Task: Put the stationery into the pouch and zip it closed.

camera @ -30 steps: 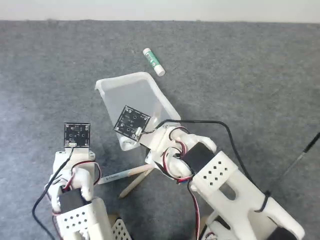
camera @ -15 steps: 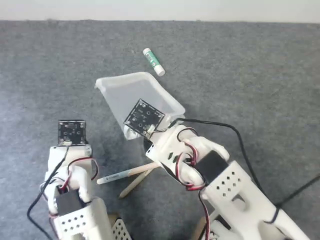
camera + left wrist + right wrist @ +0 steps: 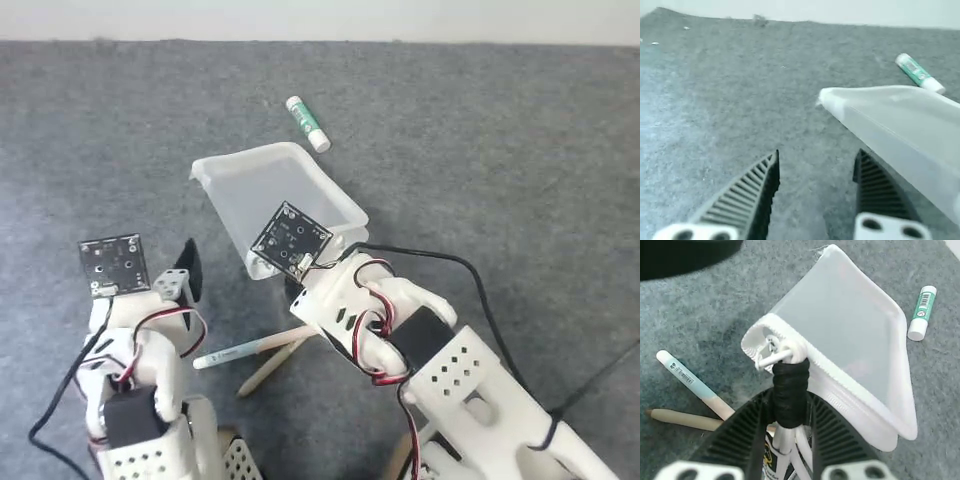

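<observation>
The pouch (image 3: pixel 275 195) lies on the grey surface (image 3: pixel 520 150), between the glue stick (image 3: pixel 307 123) beyond it and the pen (image 3: pixel 235 351) and pencil (image 3: pixel 272 365) near the arm bases; all three items are outside it. Right gripper (image 3: pixel 788 397) is clamped on the black-wrapped zip pull (image 3: pixel 788 380) at the pouch's near corner, apparently to work the zip. Left gripper (image 3: pixel 817 160) hangs beside the pouch, jaws apart, holding nothing.

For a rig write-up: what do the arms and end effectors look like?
The left arm and right arm are white plastic with perforated housings, black motors and red and black wires. A black square camera board sits on each wrist. The left end effector and right end effector have black ribbed fingers on white bases.
</observation>
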Motion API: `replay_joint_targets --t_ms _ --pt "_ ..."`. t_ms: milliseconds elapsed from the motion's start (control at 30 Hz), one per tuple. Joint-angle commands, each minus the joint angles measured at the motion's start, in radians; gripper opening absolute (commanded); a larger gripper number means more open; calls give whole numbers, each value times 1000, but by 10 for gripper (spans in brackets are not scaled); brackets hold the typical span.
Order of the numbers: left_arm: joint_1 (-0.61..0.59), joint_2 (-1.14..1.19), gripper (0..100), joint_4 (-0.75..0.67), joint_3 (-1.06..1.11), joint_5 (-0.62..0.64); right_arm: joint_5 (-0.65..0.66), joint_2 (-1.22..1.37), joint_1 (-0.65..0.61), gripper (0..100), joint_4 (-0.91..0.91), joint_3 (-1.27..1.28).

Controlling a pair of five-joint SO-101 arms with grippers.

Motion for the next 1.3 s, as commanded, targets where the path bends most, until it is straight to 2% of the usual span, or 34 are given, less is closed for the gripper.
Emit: replay_joint_targets --t_ms 0,167,500,733,867,1100,1267 --pt "14 -18 244 52 -102 28 -35 -50 21 6 -24 -11" --pt "25 -18 243 104 -145 60 -52 -50 65 6 -27 -11" --pt "269 -20 243 126 -156 57 -54 -41 64 6 -42 -9" --pt "367 -20 243 126 -156 55 -52 -41 61 6 -44 3" --pt "384 -20 243 123 -148 54 -52 -42 59 6 -44 5" --pt "374 -20 243 -6 -35 20 -52 -50 36 6 -33 8" --pt "374 -20 242 -3 -12 6 -52 -50 36 6 -33 8"
